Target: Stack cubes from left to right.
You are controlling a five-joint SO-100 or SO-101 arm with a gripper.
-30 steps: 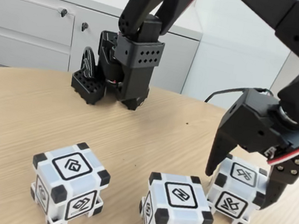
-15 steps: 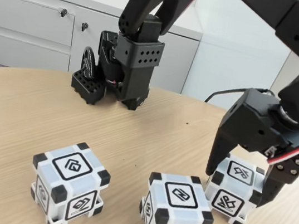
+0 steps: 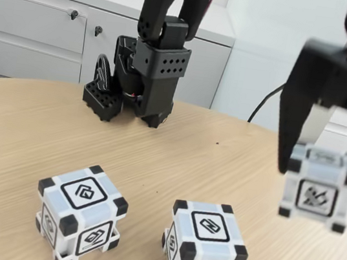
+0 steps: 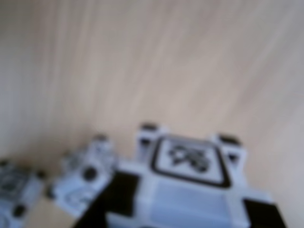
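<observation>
Three pale grey-white cubes with black corners show in the fixed view. The left cube (image 3: 79, 224) and the middle cube (image 3: 205, 246) rest on the wooden table (image 3: 22, 140) near its front. At the right, well above the table, hangs the third cube (image 3: 317, 198), with my gripper (image 3: 321, 183) shut on it; one black finger (image 3: 291, 131) runs down its left side. In the blurred wrist view the held cube (image 4: 190, 164) sits at the bottom centre, and the two other cubes (image 4: 85, 178) (image 4: 14, 190) lie below it at the lower left.
My arm's black base (image 3: 152, 78) stands at the back of the table, with a small black perforated block (image 3: 102, 101) beside it. White cabinets (image 3: 32, 24) stand behind the table. Bare wood lies between the base and the cubes.
My gripper, which stood around the right cube on the table, has closed on it and lifted it up and to the right. The other two cubes have not moved.
</observation>
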